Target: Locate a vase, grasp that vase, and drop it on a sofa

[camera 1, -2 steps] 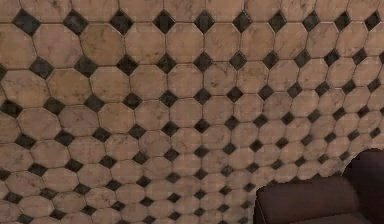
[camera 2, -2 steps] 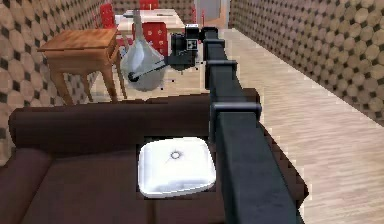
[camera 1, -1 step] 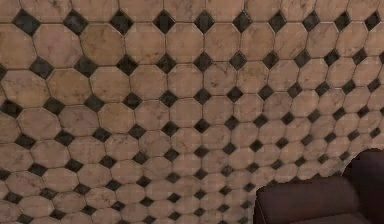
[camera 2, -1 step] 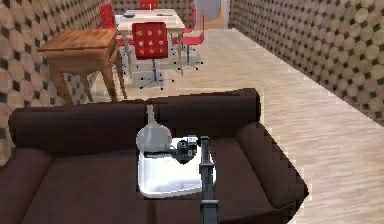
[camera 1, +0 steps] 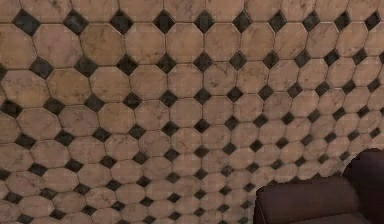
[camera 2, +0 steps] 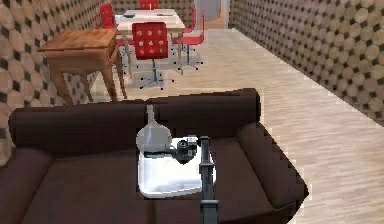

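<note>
The forward view presents a wall (camera 1: 150,90) of tan octagonal tiles with small black diamond insets. At its lower right corner is 1 rounded end of a dark brown sofa (camera 1: 325,190). The arm side view presents the sofa (camera 2: 80,170) across its width, with a white flat object (camera 2: 165,182) lying on the seat cushions near the middle. Beyond the backrest stand a wooden table (camera 2: 85,45), a white table (camera 2: 150,17) farther out, and red chairs (camera 2: 150,40) on a pale plank floor (camera 2: 270,100). The arm (camera 2: 208,195) rises as a dark square bar from the bottom edge, just right of the middle, and reaches over the seat. The end effector (camera 2: 165,152) points from its far end toward the view's left. The vase (camera 2: 152,128), pale with a round body and narrow neck, is upright at the end effector's far end, just above the white flat object and in front of the backrest. Whether the vase rests on that object or hangs clear cannot be told, so whether the end effector grasps anything cannot be told.
</note>
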Robot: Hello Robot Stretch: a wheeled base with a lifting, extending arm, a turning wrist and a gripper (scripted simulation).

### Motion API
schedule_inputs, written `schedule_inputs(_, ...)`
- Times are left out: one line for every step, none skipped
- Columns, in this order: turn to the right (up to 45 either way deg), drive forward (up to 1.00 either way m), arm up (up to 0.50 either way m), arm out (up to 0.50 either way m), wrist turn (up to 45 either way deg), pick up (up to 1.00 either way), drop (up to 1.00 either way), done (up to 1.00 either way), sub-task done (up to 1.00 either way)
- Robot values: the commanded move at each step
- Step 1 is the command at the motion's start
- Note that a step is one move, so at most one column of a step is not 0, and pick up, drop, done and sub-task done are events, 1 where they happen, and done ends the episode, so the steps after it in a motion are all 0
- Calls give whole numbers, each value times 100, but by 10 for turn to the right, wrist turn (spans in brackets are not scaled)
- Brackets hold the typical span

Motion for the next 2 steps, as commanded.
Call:
schedule_inputs(0,0,0,0,0,0,100,0,0)
schedule_inputs(0,0,10,0,0,0,0,0,0)
